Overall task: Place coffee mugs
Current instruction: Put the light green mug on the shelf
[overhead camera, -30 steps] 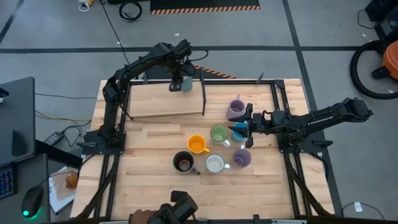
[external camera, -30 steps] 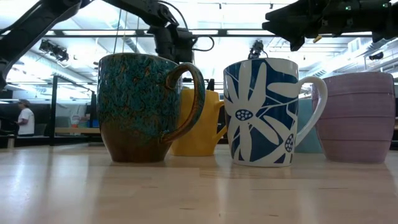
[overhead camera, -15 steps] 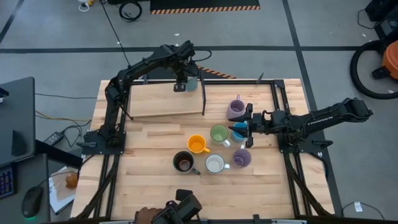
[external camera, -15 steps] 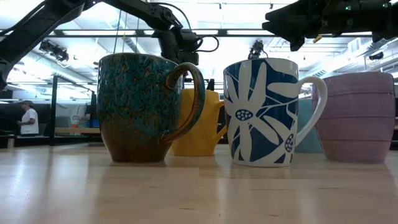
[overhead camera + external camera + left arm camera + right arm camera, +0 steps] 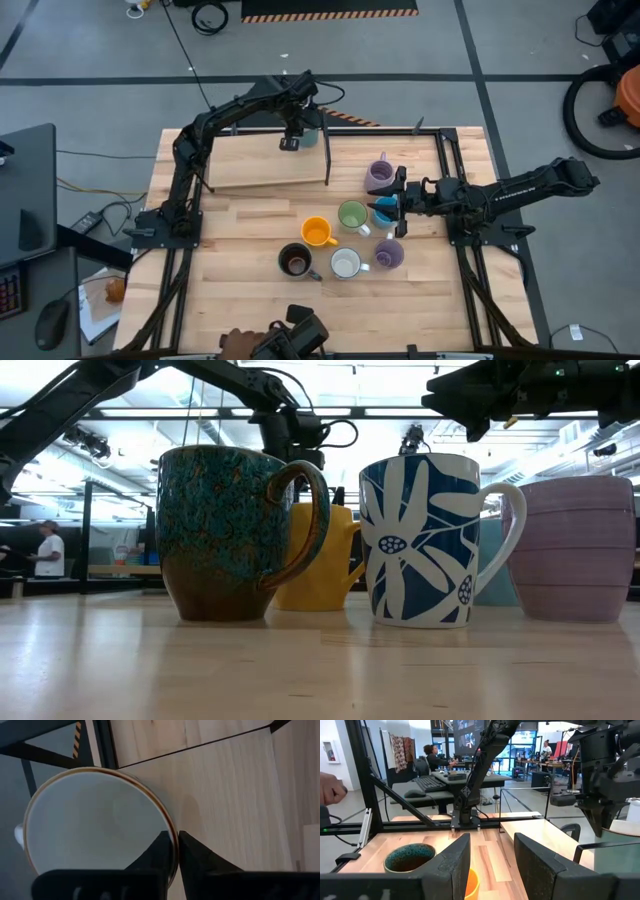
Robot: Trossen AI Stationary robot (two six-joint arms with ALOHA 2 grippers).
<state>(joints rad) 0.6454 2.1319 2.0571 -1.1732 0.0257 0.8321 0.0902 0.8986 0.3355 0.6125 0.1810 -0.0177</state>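
1. The left claw (image 5: 302,133) is at the far edge of the surface (image 5: 240,230), over the far right corner of a raised wooden board (image 5: 265,160). It pinches the rim of a pale mug (image 5: 95,827), one finger inside the rim and one outside, as the left wrist view shows. The step in hand looks like setting this mug on the board. The next move would call for lowering it until the base sits flat, clear of the dark frame rail (image 5: 190,745) at the board's edge, then releasing.

2. The pale mug's inside looks empty.

3. The other coffee mugs stand in a cluster near the middle of the surface: a dark brown mug (image 5: 294,261), an orange mug (image 5: 317,232), a white mug (image 5: 345,263), a green mug (image 5: 352,215), and two lavender mugs (image 5: 379,174) (image 5: 389,253). Those whose insides show hold nothing that I can make out.

4. The right claw (image 5: 388,207) hovers above a blue mug (image 5: 384,214) among the cluster, its fingers spread, as the right wrist view shows, and holding nothing.

5. At the near edge of the surface, a person's hand (image 5: 235,343) shows.
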